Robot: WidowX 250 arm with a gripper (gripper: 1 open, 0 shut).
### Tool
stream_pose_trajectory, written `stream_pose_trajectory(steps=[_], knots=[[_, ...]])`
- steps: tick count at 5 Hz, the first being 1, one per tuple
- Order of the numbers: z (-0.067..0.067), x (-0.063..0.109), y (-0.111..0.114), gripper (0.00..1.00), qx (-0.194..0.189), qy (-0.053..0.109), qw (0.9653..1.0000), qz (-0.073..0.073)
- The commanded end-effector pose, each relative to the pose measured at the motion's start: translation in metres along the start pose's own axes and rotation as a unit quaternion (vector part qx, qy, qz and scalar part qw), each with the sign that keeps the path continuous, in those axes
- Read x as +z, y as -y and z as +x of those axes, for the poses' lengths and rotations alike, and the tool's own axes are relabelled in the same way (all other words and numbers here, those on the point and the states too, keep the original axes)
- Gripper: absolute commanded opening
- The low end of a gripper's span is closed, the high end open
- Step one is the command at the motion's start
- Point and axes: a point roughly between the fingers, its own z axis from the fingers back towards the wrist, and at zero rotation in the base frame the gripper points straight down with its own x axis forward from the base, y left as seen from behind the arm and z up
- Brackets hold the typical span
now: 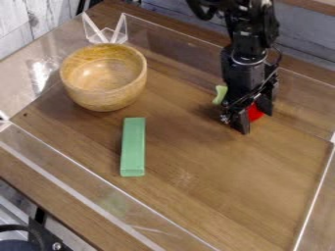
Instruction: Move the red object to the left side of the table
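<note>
**One red fruit straddled by a wide-open gripper at the table's right**

One small red object [257, 112] is being seen on the right half of the table [249, 186], where only a sliver of red is being shown past the black fingers [241, 120] standing in front of it. A speck of green [220, 95] is being glimpsed just left of the fingers; whether it belongs to the fruit cannot be told. The gripper [249, 116] is being pointed steeply downward, its jaws spread wide to either side of the fruit. Whether the fruit is being touched by them cannot be told from this angle; nothing is being shown as gripped or lifted. A flat green block [133, 146] is being left lying near the table's middle, well apart from the gripper. A wooden bowl [104, 76] is being kept upright toward the far left, with clear plastic walls [170, 32] being seen around the tabletop's edge.
</note>
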Motion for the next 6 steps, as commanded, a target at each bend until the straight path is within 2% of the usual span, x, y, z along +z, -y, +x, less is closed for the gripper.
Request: stream_pose_trajectory(steps=[1,6], knots=[[0.019,0.012,0.012,1.00,0.023,0.017,0.9992,-0.027],[0.038,0.009,0.012,1.00,0.055,0.039,0.9973,-0.028]])
